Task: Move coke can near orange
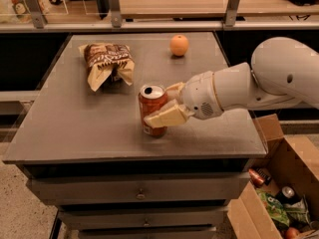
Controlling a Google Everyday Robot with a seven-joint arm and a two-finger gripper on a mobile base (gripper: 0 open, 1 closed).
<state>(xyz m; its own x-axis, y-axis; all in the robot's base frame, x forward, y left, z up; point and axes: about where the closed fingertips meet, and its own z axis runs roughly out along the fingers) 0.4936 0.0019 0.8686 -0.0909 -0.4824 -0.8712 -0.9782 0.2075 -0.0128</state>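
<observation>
Gripper (163, 105) clasps the coke can (148, 103), one finger across its front and one behind, near the centre of the table (75, 128). A low, skewed hold (my guess) could tip the can when it is carried toward the orange (179, 45) at 1 o'clock. Its forearm (234, 86) reaches in level from 3 o'clock.

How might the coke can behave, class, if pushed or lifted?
Standing upright and narrow, the coke can may tip if pushed high. Its smooth side could slip in the hand clasping its middle; tipped over, it would probably roll.
</observation>
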